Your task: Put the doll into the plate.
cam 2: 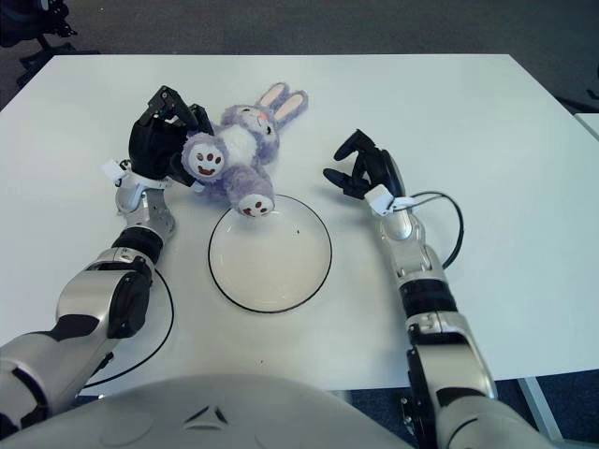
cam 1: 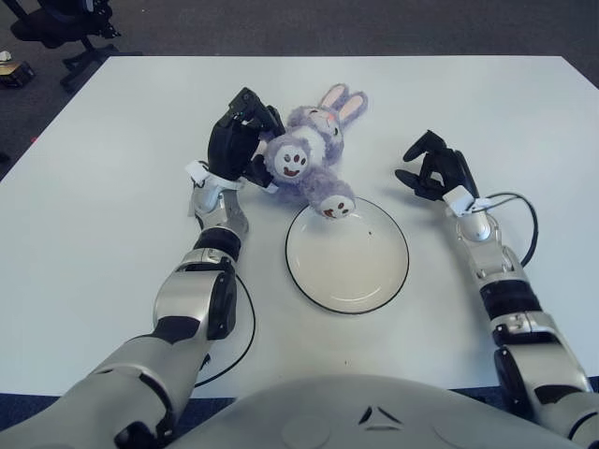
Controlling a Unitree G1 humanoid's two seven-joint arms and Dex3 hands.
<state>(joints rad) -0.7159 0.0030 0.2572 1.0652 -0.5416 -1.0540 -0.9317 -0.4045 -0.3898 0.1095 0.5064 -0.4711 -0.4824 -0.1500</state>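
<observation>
Purple plush doll [cam 1: 309, 154] lies toward the desk's [cam 1: 112, 140] far edge with one foot overhanging the plate [cam 1: 347, 254] rim, so the left hand [cam 1: 239, 145], clamped on its leg, should lift before swinging over while the right hand [cam 1: 435, 168] hovers nearly closed alongside.

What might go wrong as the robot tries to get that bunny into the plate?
The left robot hand grips the doll only at its side by one leg, so it could slip free. One foot already overhangs the plate rim and might nudge it. The right robot hand, nearly closed beside the plate, could bump it.
</observation>
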